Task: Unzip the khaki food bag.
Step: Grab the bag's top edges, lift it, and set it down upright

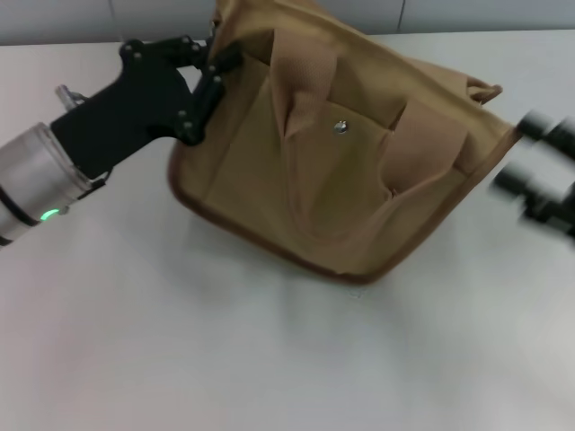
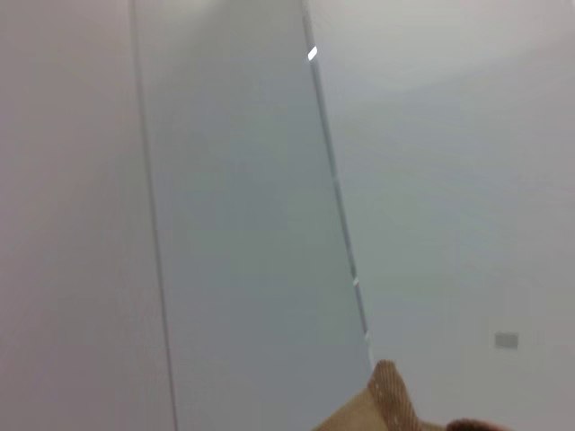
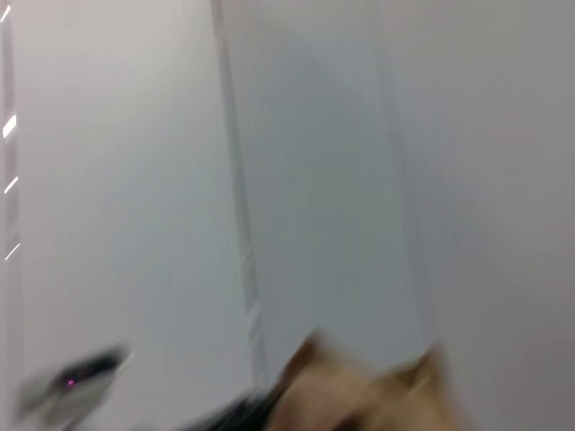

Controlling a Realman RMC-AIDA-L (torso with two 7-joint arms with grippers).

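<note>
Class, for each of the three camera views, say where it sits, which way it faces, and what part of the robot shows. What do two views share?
Head view: on the robot's head, looking down at the khaki food bag on the table; left gripper at the bag's top corner, right gripper beside its other end.
Left wrist view: faces the wall; no robot parts show.
Right wrist view: faces the wall; no fingers identifiable.
Shared: the bag appears in every view.

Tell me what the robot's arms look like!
The left arm is a shiny silver tube with a little green light glowing on it. A clear ring joins it to a chunky matte-black wrist, and the left pincer is black too, with small silver screws and bare hinged links. The right pincer is also black, but blurred, so its details cannot be made out.
</note>
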